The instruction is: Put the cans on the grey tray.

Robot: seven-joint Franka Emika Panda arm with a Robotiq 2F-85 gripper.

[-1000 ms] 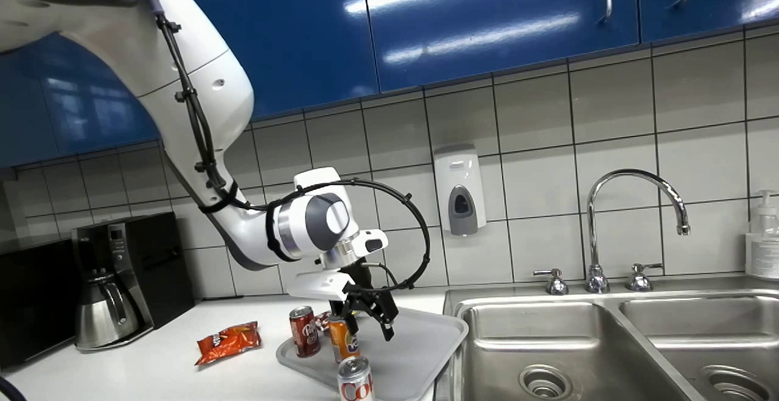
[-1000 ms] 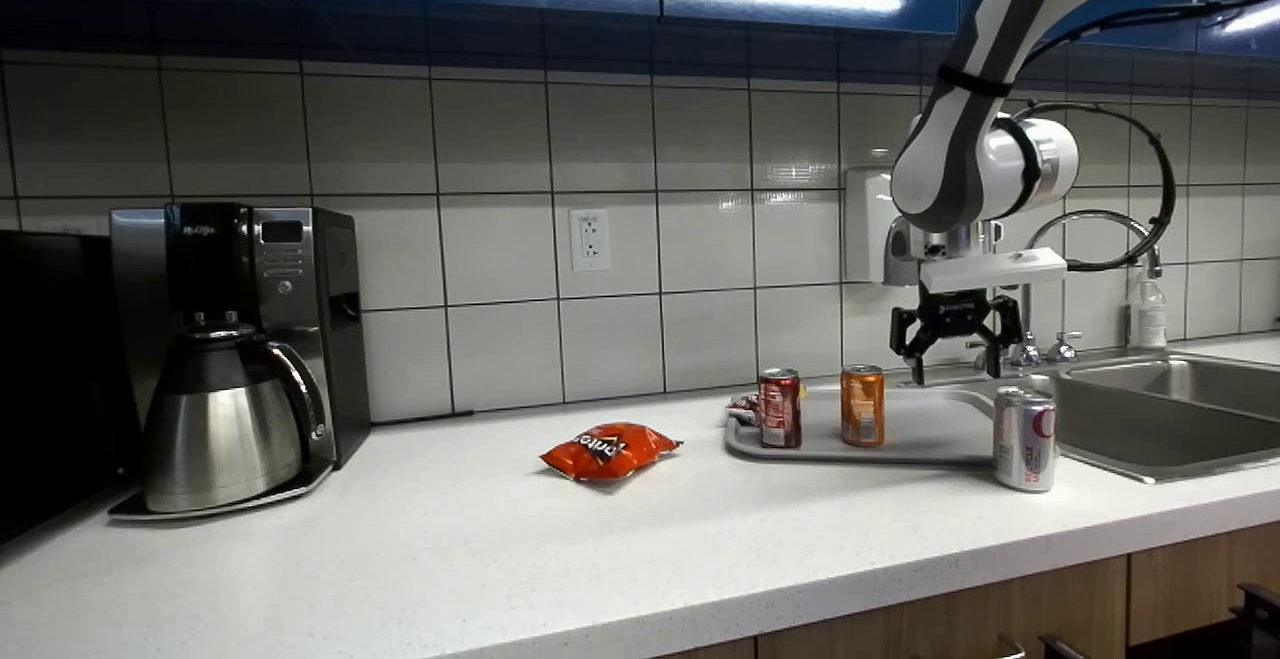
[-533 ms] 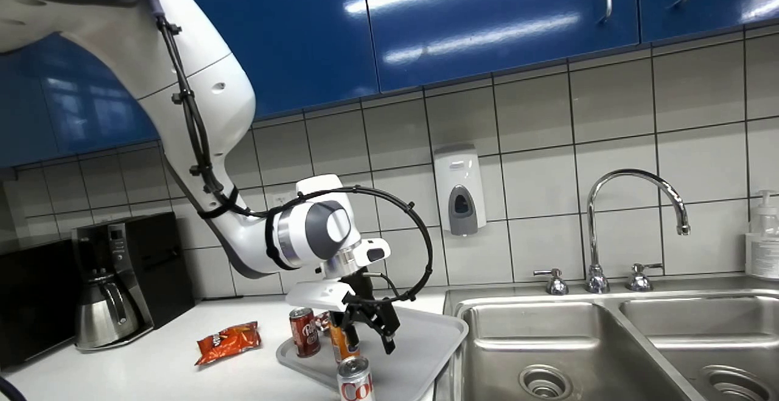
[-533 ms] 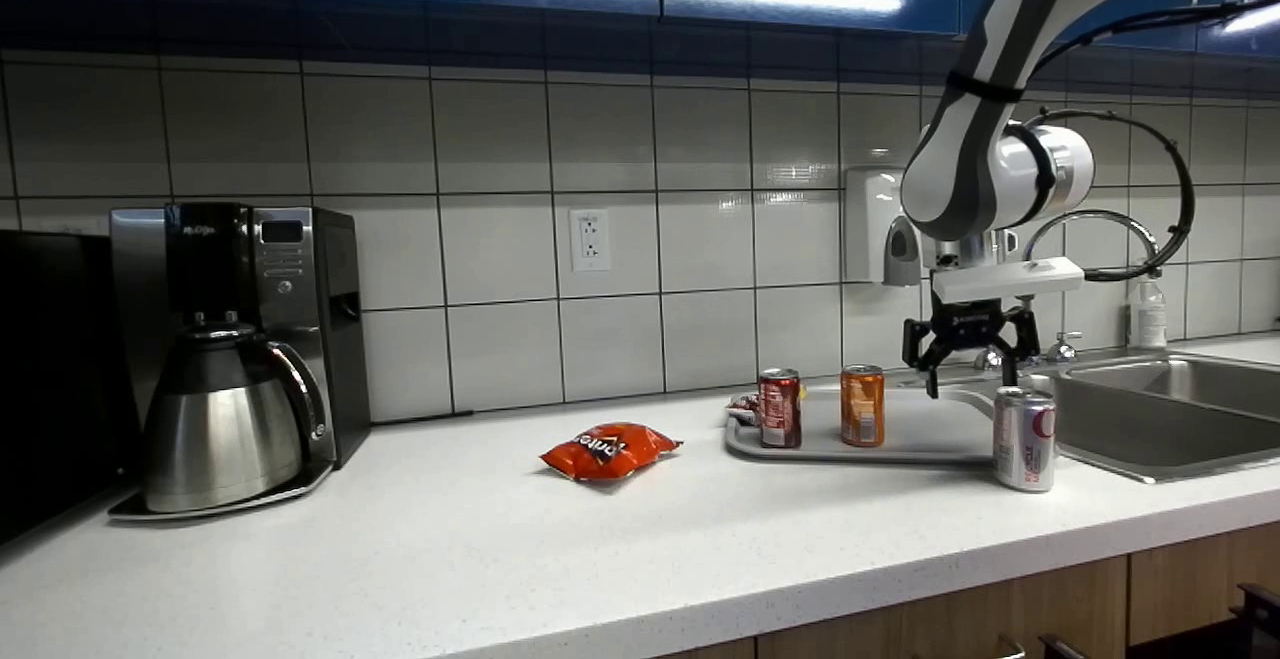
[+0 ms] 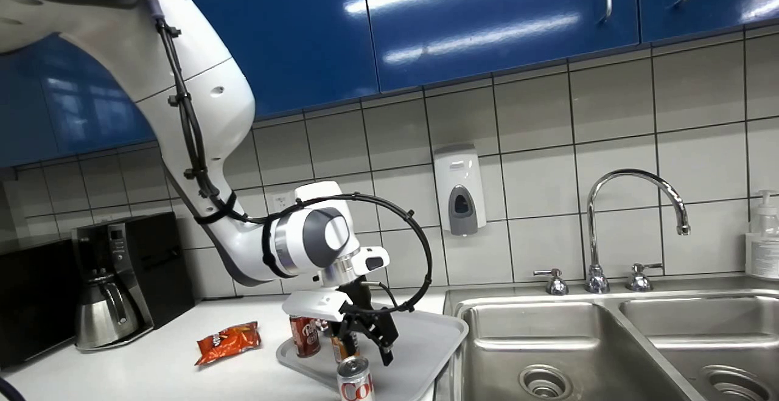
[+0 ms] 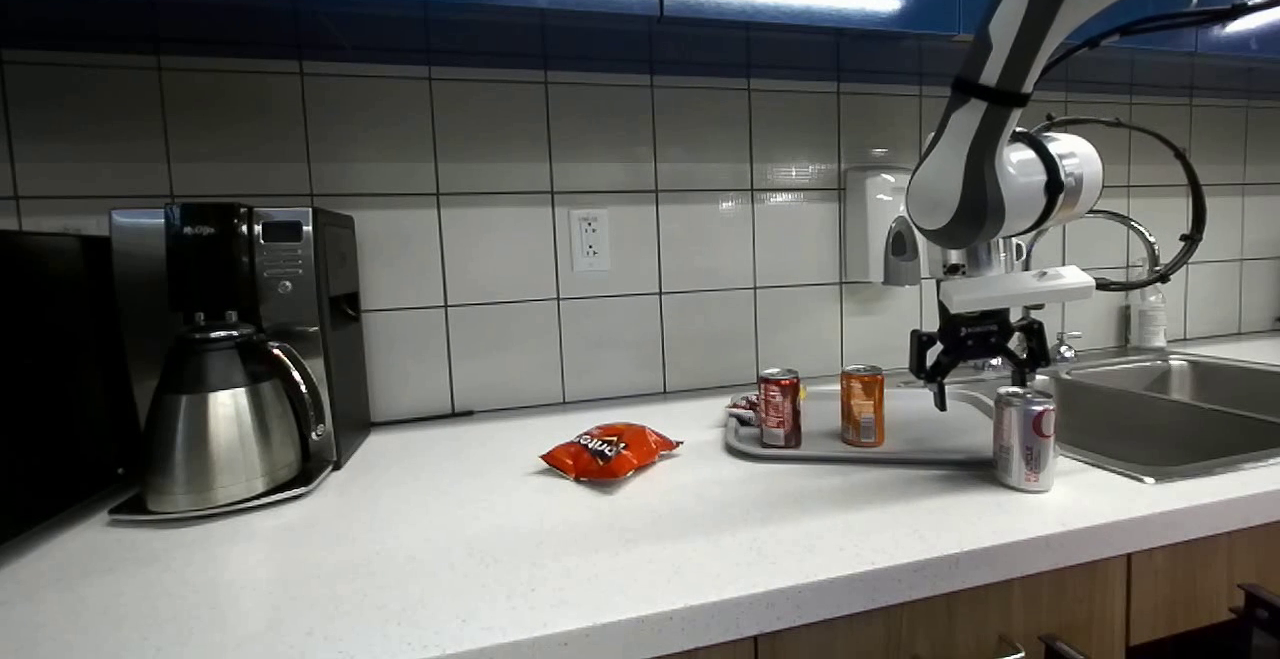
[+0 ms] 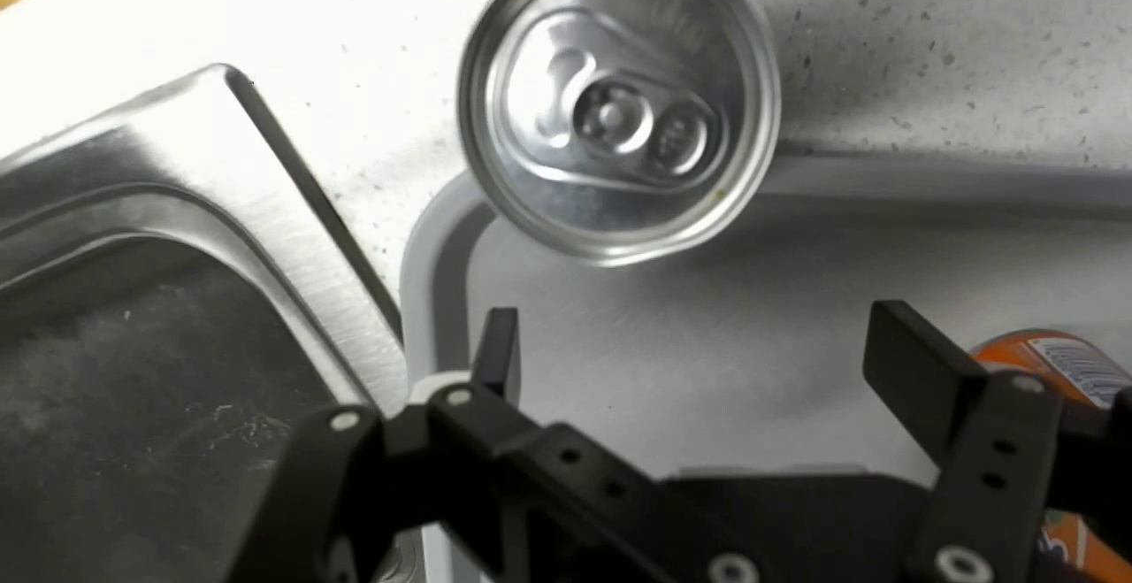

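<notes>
The silver-white can [image 6: 1025, 444] stands upright on the counter at the tray's front corner; it also shows in an exterior view [image 5: 355, 383] and from above in the wrist view [image 7: 619, 114]. The dark red can [image 6: 779, 409] and the orange can [image 6: 862, 406] stand upright on the grey tray [image 6: 930, 424]. In an exterior view the arm partly hides the orange can [image 5: 338, 352]. My gripper [image 6: 980, 394] is open and empty above the tray, behind the silver-white can and higher than its middle. In the wrist view the fingertips [image 7: 694, 331] have bare tray between them.
An orange-red snack packet [image 6: 610, 451] lies on the counter left of the tray. A small red-and-white wrapper [image 6: 742, 407] lies behind the dark red can. The steel sink [image 5: 548, 352] adjoins the tray, with a tall faucet [image 5: 636, 173]. A coffee maker [image 6: 240, 359] stands far left.
My gripper has come down and moved from above the tray's middle toward the silver-white can, staying open. The cans, the tray and the packet have not moved.
</notes>
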